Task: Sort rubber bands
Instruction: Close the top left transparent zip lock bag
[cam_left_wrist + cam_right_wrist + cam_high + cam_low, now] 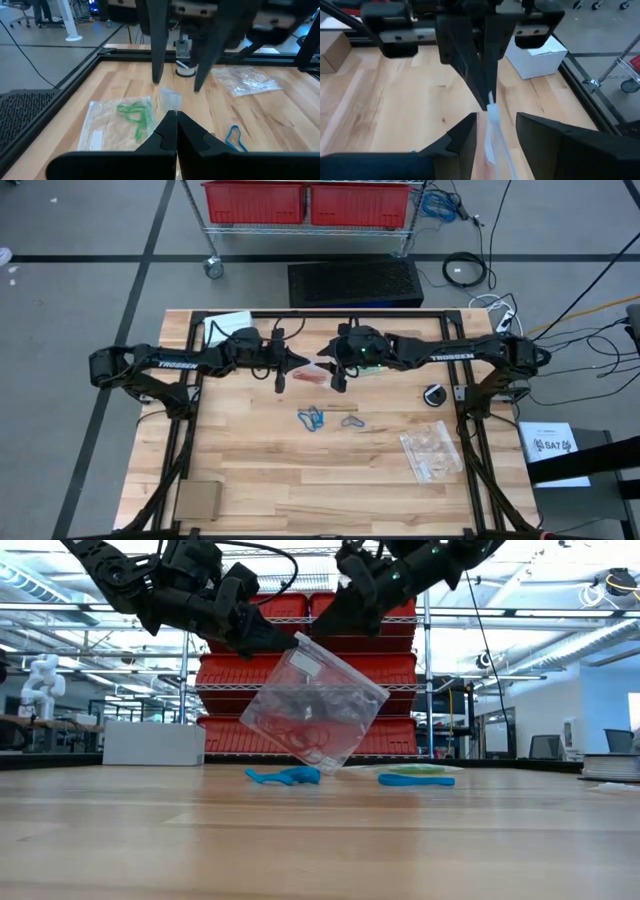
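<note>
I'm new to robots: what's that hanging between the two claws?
A clear plastic bag with red rubber bands inside, pinched by the shut left gripper; the right gripper stands open beside it. Low view.

Bag (315,700) hangs tilted off the table (300,480), pinched at its top edge in my left gripper (285,640). My right gripper (338,382) opposite, fingers either side of that edge. Loose rubber bands (312,419) below both.

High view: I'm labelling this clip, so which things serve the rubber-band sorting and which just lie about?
Job:
blue rubber bands
green rubber bands
held clear bag
left gripper
right gripper

Lying about:
cardboard piece
tape roll
white paper
</note>
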